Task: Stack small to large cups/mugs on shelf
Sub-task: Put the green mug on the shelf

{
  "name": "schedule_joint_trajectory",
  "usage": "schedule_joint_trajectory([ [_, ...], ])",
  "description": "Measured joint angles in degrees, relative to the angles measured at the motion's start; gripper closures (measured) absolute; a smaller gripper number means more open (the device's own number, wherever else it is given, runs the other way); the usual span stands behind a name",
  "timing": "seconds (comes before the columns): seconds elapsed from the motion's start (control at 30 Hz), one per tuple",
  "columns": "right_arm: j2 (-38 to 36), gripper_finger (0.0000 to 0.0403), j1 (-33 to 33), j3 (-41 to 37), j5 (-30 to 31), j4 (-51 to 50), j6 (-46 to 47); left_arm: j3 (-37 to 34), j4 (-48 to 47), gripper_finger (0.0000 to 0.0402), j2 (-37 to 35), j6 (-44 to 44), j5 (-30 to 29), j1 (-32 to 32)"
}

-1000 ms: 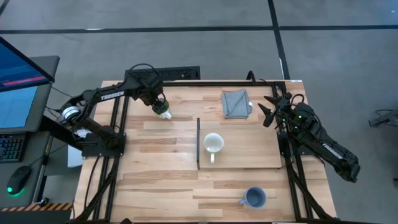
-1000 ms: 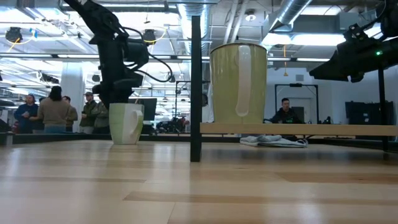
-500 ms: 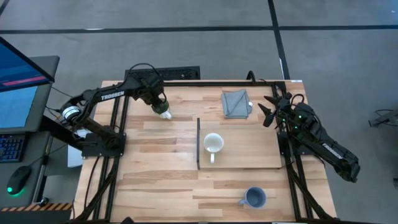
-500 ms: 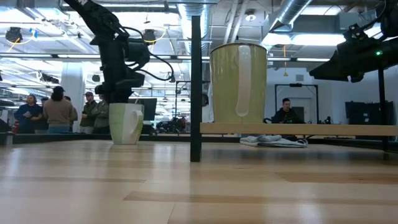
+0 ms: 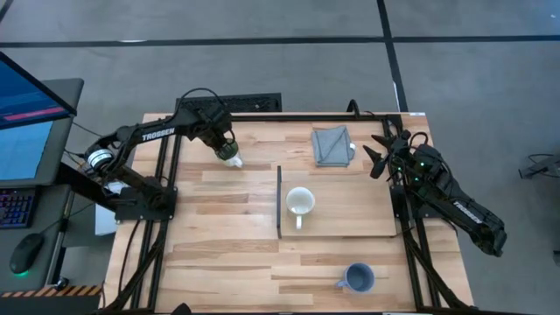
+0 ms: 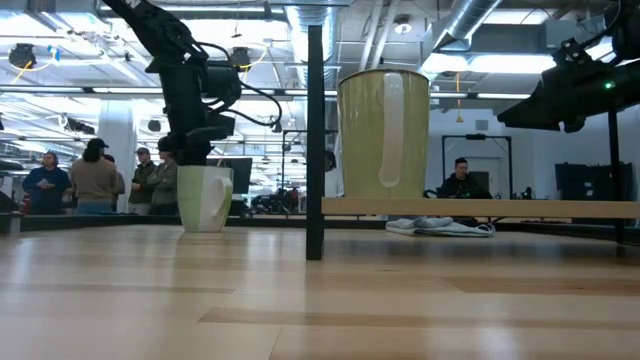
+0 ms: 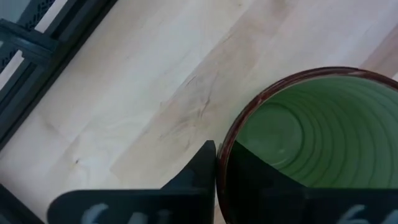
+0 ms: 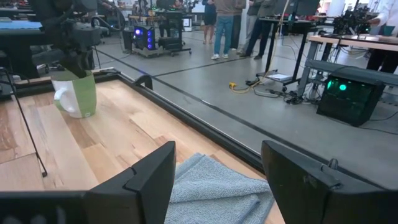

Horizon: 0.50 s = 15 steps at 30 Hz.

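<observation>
The white mug with green inside (image 5: 232, 160) stands upright on the tabletop at the far left, and my left gripper (image 5: 226, 150) is shut on it from above; the mug also shows in the low view (image 6: 205, 198) and the right wrist view (image 8: 76, 93). The cream-white mug (image 5: 300, 202) stands on the light-wood shelf (image 5: 350, 217), near its dark strip (image 5: 279, 201). The blue-grey mug (image 5: 358, 277) stands on the tabletop near the front edge. My right gripper (image 5: 376, 156) is open and empty at the far right, beside the folded grey cloth (image 5: 331, 144). My left gripper holds the mug by its wall at the brown rim (image 7: 227, 149), with one finger (image 7: 196, 171) outside and the other inside the green hollow. The fingers come from above, pointing down. The mug stays upright with its base on the tabletop (image 6: 205, 230).
The grey cloth lies at the far edge, right under my right gripper in its wrist view (image 8: 211, 186). The shelf is raised on a dark post (image 6: 315, 130). Black frame rails run along the table's sides. People stand in the room beyond the table.
</observation>
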Motion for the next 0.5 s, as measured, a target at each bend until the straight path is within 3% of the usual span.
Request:
schedule_joint_trajectory([
  [0.5,0.0,0.0142,0.0,0.0,0.0,0.0,0.0,0.3,1.7,0.0397,0.1,1.5,2.9,0.0],
])
